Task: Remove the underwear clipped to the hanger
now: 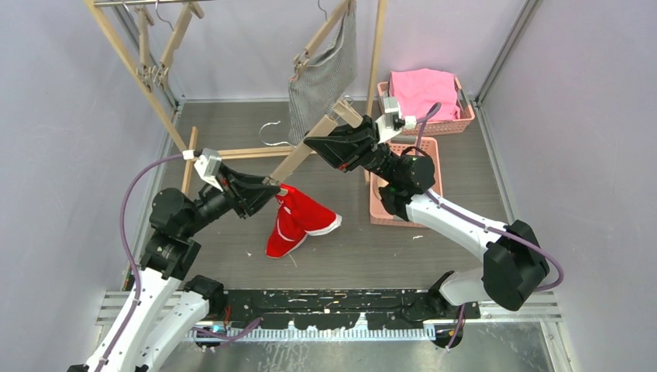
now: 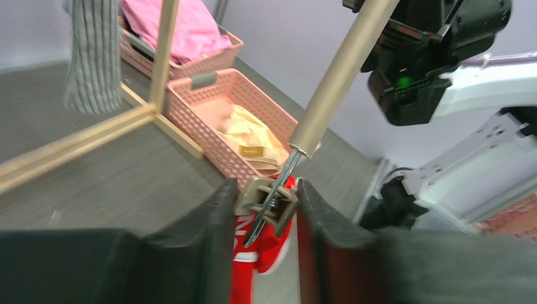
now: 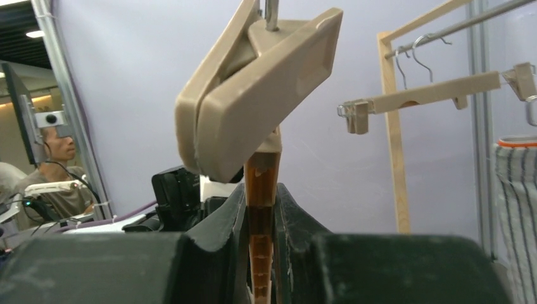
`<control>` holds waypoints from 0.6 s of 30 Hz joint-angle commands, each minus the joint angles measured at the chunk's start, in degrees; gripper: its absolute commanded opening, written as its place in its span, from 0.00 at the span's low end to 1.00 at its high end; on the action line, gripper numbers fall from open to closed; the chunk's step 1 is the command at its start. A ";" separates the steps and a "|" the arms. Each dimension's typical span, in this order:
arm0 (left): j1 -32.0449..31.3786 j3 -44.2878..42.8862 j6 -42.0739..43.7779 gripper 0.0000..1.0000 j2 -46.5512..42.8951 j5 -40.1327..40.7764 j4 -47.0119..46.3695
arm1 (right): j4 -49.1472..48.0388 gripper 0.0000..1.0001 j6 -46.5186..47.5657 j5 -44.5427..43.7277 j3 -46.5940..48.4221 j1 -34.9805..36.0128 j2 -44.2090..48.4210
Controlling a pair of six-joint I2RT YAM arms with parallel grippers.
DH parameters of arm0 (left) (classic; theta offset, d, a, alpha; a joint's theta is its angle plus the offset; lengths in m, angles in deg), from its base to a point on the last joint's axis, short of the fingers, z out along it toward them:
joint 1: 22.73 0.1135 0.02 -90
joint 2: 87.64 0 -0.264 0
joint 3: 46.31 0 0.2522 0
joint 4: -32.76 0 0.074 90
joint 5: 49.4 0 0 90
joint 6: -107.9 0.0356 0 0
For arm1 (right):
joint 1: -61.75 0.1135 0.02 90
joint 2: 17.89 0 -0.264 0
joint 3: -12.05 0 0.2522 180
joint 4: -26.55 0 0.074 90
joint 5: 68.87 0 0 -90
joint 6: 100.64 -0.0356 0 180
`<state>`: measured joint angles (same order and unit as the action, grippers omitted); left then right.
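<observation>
Left claw point(image 2: 266, 190), half-closed, brackets the beige plastic clip point(image 2: 256, 199) at the low end of the tilted wooden hanger point(image 1: 302, 151), pads seemingly touching both its sides, while the right claw point(image 3: 261, 206) grips the hanger's bar narrowly. Red underwear with white trim point(image 1: 298, 221) hangs from that clip, dangling toward the grey tabletop point(image 1: 217, 240) (the grey-striped underwear point(image 1: 321, 77) hangs on another hanger behind). Unclipping the red piece seems to be the step in hand, and the next move calls for a firmer squeeze to free the cloth.

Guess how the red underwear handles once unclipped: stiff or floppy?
Probably floppy: the red underwear hangs crumpled from the clip. Likely light, since one small clip seems to hold it. Should drop limp, not roll.
</observation>
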<state>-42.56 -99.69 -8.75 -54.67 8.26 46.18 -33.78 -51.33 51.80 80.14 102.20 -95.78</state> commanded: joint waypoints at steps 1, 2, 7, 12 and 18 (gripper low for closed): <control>-0.08 -0.70 0.06 0.14 1.38 -2.75 -6.46 | -1.18 0.01 1.21 -1.59 -0.06 -0.02 2.12; -0.10 -0.99 0.07 0.04 1.78 -3.10 -7.00 | -0.76 0.01 1.50 -1.78 -0.14 -0.02 2.13; -0.10 -2.68 -0.04 0.18 2.12 -4.79 -8.27 | 0.63 0.01 2.44 -2.06 -0.42 0.00 2.25; -0.10 -2.95 0.00 0.62 -0.25 -4.57 -10.34 | 1.30 0.01 2.55 -1.60 -0.12 -0.01 2.55; -0.03 -4.85 0.37 0.62 0.30 -5.16 -10.67 | 0.86 0.01 1.41 -0.98 0.06 -0.02 2.56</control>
<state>-42.71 -100.71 -8.58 -54.39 4.11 40.32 -30.26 -49.75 50.49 79.46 101.91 -95.24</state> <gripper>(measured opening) 0.627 0.212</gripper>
